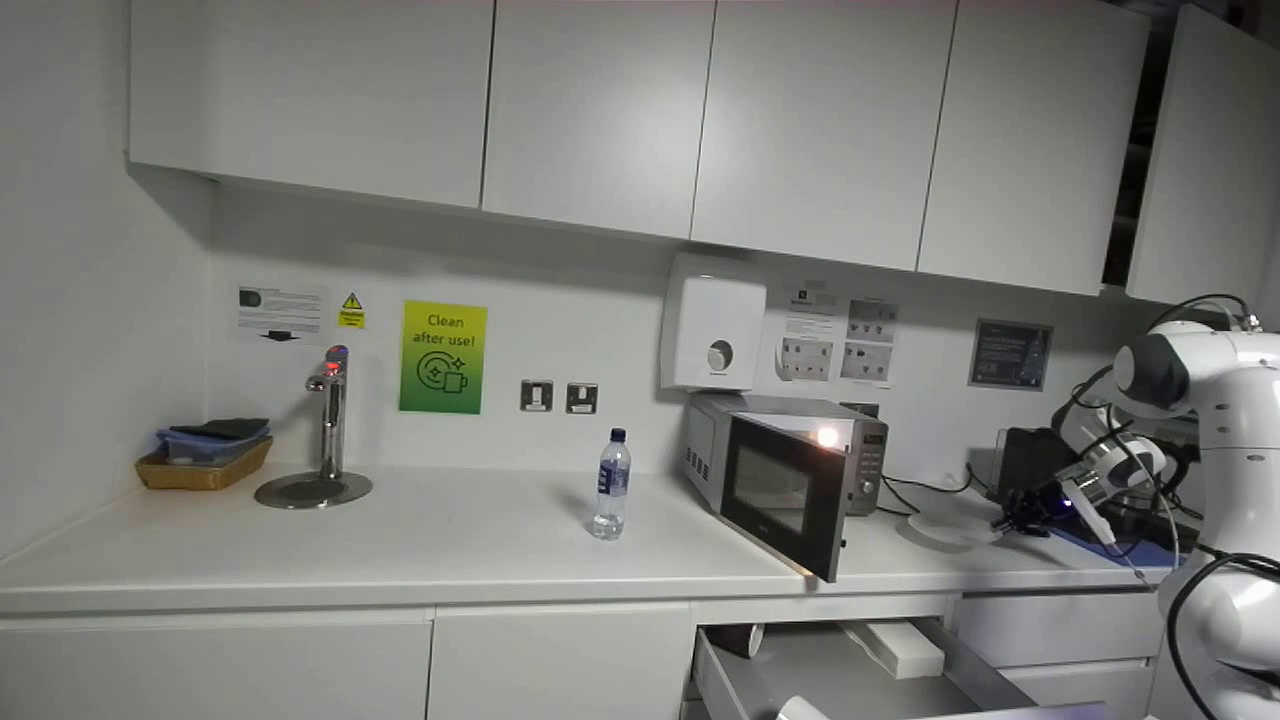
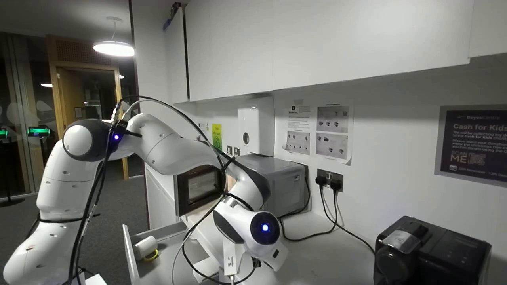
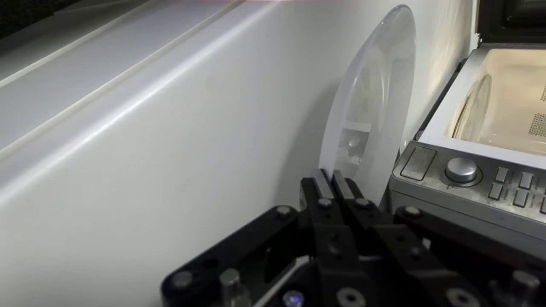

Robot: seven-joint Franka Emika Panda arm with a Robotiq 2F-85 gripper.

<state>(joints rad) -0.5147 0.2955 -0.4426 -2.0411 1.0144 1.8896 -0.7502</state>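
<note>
My gripper (image 3: 329, 175) is shut on the near rim of a white plate (image 3: 386, 98) in the wrist view, the rim pinched between the fingertips. In an exterior view the plate (image 1: 945, 532) extends from the gripper (image 1: 1003, 524) low over the counter, on the control-panel side of the microwave (image 1: 868, 470). I cannot tell whether its underside touches the counter. Inside the open microwave, the wrist view shows a glass turntable (image 3: 475, 106). Another exterior view has the gripper and plate hidden behind the wrist (image 2: 247, 225).
The microwave door (image 1: 785, 495) stands out over the counter. A water bottle (image 1: 612, 490) stands left of it. Below, a drawer (image 1: 830, 675) is pulled out, holding a white mug (image 2: 145, 247). A black coffee machine (image 2: 443, 253) and cables (image 2: 332, 225) are near the wall.
</note>
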